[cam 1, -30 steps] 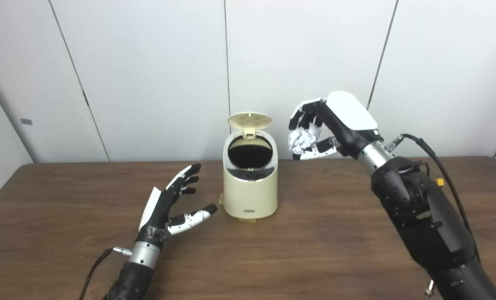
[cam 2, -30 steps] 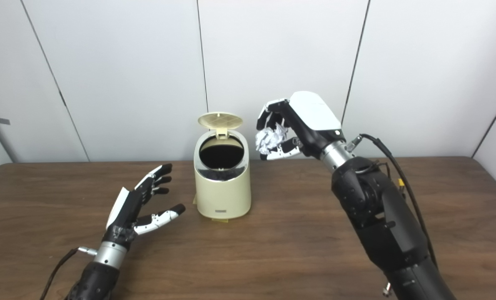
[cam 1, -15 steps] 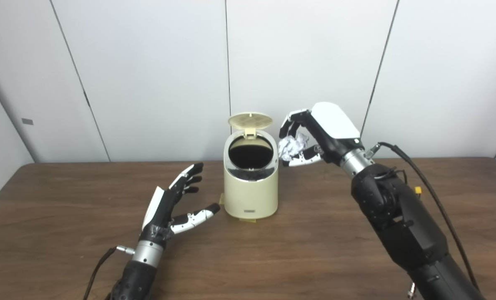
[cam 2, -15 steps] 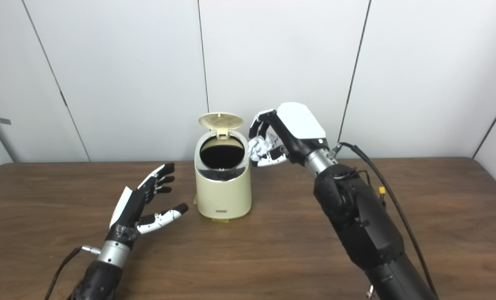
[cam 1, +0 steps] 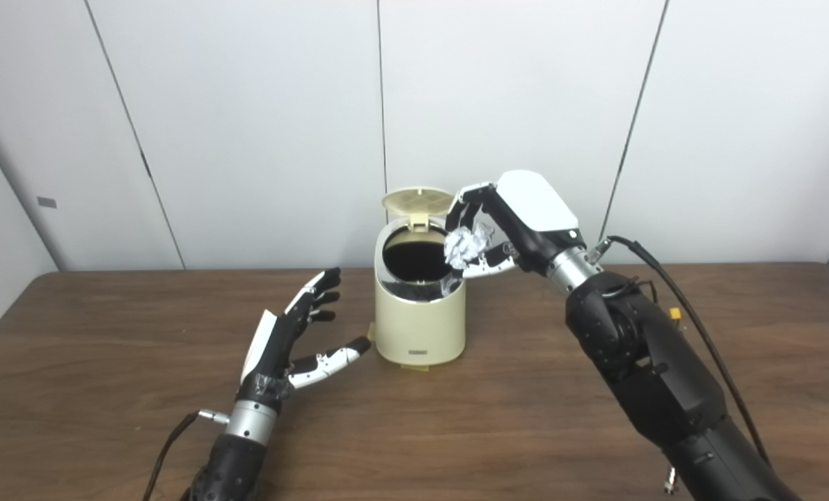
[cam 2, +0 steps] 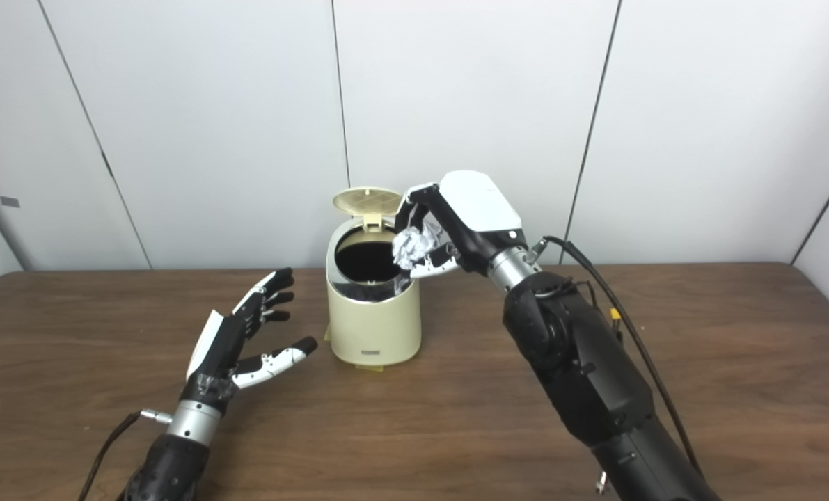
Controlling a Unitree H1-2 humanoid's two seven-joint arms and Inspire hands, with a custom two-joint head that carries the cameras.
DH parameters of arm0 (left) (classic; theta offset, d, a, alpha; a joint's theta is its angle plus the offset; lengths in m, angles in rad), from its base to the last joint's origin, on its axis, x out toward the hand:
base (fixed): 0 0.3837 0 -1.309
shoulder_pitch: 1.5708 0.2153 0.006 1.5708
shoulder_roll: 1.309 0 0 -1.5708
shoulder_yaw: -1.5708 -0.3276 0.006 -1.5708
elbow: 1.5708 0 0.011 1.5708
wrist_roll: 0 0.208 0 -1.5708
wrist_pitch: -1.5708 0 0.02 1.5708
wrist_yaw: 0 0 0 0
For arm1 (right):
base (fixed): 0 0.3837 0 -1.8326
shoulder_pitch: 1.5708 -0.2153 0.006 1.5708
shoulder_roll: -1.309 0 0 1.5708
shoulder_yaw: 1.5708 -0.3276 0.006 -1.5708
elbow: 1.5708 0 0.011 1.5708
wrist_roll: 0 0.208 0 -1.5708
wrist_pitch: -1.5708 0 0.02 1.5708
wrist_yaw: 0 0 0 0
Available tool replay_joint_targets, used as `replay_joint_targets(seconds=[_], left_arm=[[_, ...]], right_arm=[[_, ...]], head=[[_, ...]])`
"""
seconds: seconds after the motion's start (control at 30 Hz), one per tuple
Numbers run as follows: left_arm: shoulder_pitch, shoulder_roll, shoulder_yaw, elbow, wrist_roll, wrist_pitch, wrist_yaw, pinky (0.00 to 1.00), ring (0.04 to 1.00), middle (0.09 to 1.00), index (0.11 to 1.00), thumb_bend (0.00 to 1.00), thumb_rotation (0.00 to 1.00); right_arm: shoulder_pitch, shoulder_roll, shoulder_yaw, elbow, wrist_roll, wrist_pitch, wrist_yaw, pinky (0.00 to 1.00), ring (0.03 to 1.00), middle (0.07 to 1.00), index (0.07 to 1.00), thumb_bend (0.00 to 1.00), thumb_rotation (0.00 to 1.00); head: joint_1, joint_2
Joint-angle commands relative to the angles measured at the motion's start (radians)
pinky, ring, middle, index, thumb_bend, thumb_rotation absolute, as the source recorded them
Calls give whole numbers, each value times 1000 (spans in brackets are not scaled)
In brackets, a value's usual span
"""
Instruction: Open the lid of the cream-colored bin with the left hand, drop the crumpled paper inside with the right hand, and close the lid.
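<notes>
Cream-colored bin (cam 1: pixel 420 313) lid (cam 1: pixel 417 200) up, our right hand (cam 1: pixel 508 223) grips the crumpled paper (cam 1: pixel 466 245) at its rim, left hand (cam 1: pixel 296 341) spread empty; next, release over the opening.

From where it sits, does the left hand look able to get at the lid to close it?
Probably yes: the left hand is open, holding nothing, beside the bin; but the right hand with the paper crowds the lid.

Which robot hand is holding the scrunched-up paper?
The right robot hand, up by the open bin, grips the paper. The left robot hand is open and holds nothing.
</notes>
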Motion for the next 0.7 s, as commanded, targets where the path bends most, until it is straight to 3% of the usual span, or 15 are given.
replay_joint_targets(seconds=[0.0,0.67], left_arm=[[59,-32,-19,45,4,-39,13,764,861,907,952,723,298],[59,-37,-20,37,-1,-26,10,744,854,901,948,727,281]], right_arm=[[-65,-2,-5,-14,-6,-19,-29,614,648,468,502,528,1],[-75,34,28,7,-26,-5,-29,638,651,469,503,528,1]], head=[[-1,1],[3,8]])
